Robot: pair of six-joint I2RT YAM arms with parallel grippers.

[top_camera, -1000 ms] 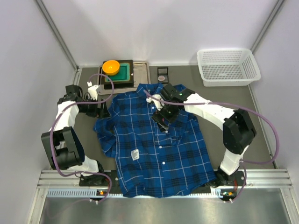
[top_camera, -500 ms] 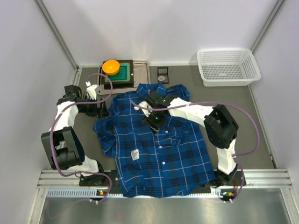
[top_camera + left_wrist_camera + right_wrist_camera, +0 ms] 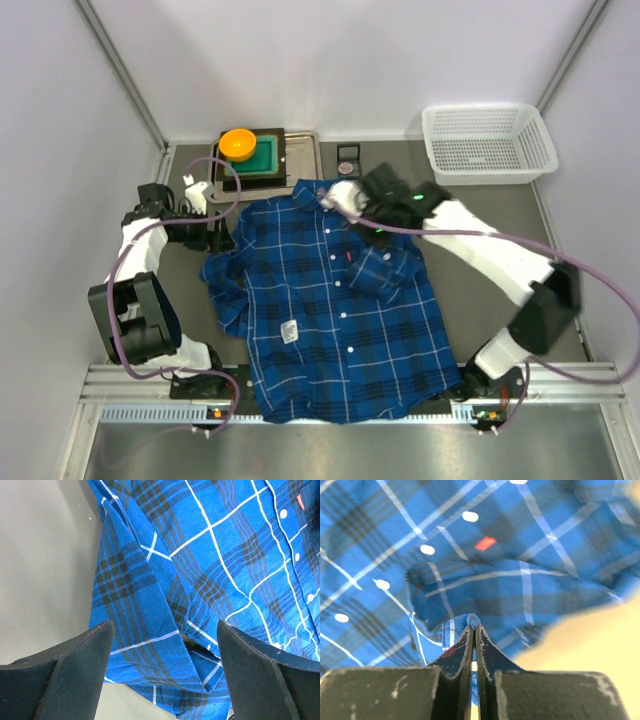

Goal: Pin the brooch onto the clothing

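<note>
Top and wrist views. Right gripper [image 3: 473, 626] fingers closed on a small pinch of the shirt [image 3: 330, 310] near its chest pocket; left gripper [image 3: 165, 626] fingers wide apart above a sleeve, holding nothing. Brooch [image 3: 347, 168] lies in a dark case [image 3: 348, 150] beyond the collar: likely light and rigid, best taken by its rim; the cloth is limp and bunches

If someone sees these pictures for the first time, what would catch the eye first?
The blue plaid shirt spread across the middle of the table dominates. The right tool is shut on a small fold of it near the collar; the left tool hangs open over the sleeve on the left. A bright orange dish stands at the far left.
</note>
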